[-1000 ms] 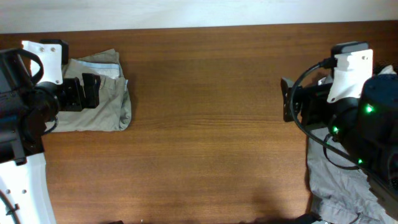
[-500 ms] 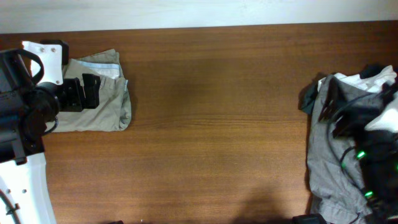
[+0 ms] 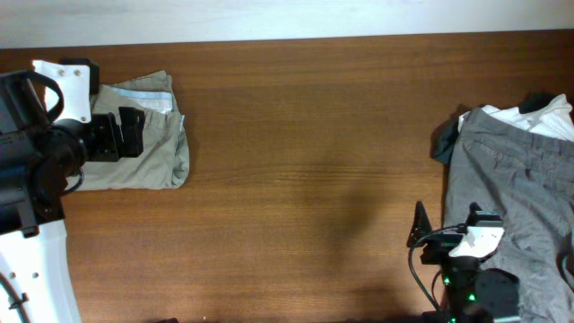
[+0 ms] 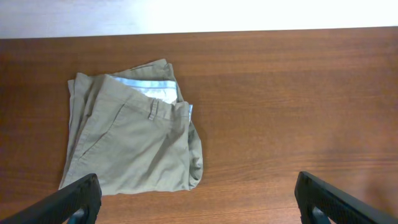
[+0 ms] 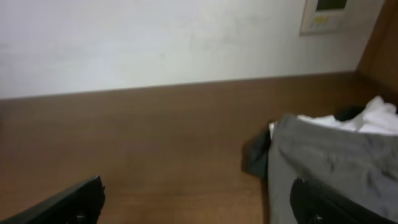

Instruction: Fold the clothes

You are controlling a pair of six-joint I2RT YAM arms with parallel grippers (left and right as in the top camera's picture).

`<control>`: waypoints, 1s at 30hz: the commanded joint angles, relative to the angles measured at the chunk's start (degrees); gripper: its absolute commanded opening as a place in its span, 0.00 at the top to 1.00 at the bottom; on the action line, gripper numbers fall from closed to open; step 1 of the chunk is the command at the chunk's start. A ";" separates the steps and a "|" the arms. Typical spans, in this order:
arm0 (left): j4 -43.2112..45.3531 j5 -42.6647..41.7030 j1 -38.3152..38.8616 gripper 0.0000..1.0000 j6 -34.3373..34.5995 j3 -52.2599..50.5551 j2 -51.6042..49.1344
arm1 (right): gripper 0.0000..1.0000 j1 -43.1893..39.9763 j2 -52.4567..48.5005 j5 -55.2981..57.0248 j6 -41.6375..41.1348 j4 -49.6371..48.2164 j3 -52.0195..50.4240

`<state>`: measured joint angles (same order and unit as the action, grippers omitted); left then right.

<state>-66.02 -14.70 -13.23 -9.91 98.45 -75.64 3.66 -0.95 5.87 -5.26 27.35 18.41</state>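
Note:
The khaki-beige shorts [image 3: 143,148] lie folded at the far left of the table, pale lining showing at the waistband; they also show in the left wrist view [image 4: 134,137]. My left gripper [image 3: 130,132] hovers over them, open and empty, its fingertips wide apart [image 4: 198,200]. Grey trousers [image 3: 511,193] lie spread at the right edge on top of a white piece [image 3: 538,117] and a dark piece [image 3: 444,144]. My right gripper [image 3: 418,229] is low at the front right, open and empty, its fingers wide apart [image 5: 198,200] beside the grey trousers [image 5: 336,162].
The wooden table [image 3: 305,161] spans the view between the two garments. A pale wall [image 5: 155,37] runs behind its far edge, with a small panel [image 5: 326,15] mounted on it at the upper right.
My right arm has swung from above the grey trousers down to the table's front right edge, uncovering the trousers. The left arm and the shorts have not moved.

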 commanded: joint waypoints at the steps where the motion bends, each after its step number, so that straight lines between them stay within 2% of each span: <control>1: 0.15 -0.02 -0.04 0.01 -0.68 -0.28 -0.04 | 0.01 -1.42 0.76 -0.33 0.35 -1.18 -4.33; 5: 0.15 -0.02 -0.04 0.01 -0.68 -0.28 -0.04 | 0.01 -1.86 0.76 -0.33 0.35 -2.84 -9.84; 10: 0.15 -0.02 -0.04 0.01 -0.68 -0.28 -0.04 | 0.01 -1.81 0.76 -0.31 0.37 -12.15 -13.70; 27: -0.09 0.00 0.17 0.01 -0.70 -0.31 0.57 | 0.01 -1.81 0.74 -0.31 0.37 -12.13 -13.70; 30: 0.70 1.79 3.61 0.01 -0.96 -1.11 3.58 | 0.01 -1.81 0.76 -0.31 0.37 -12.11 -13.70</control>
<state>-66.28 -14.24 -12.80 -9.93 98.41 -75.53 2.33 -0.89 5.87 -5.15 15.40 5.28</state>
